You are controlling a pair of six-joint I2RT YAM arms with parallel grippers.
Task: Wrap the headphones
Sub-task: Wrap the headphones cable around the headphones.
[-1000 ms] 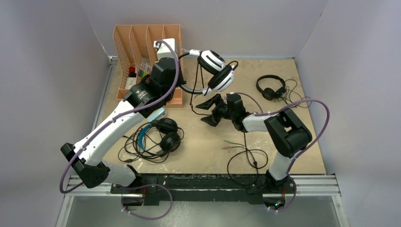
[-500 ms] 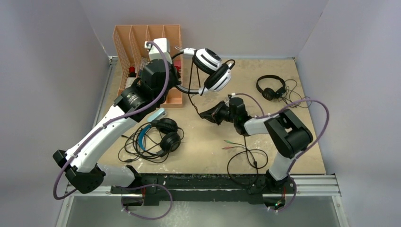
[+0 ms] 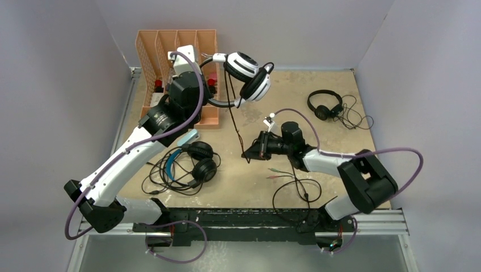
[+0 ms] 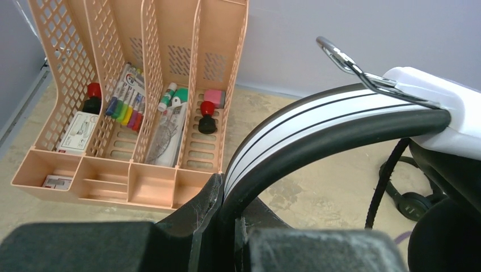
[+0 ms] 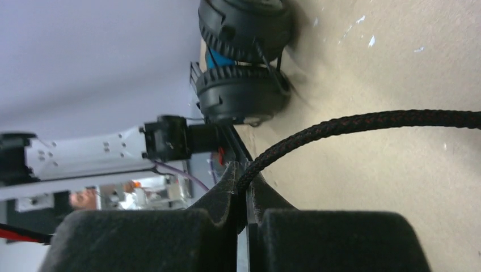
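Now my left hand point(image 4: 230, 222) clamps the band of the white-and-black headset point(image 3: 248, 72) above the far edge of the table point(image 3: 323, 164), while my right hand point(image 5: 243, 195), nearer the middle, pinches its cable point(image 5: 368, 120), seemingly strung up-left toward it.

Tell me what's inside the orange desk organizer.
Inside the organizer, the left wrist view shows colored markers, a white-and-green tube, a pink block and two red-topped black pieces. From above, the left arm covers most of these.
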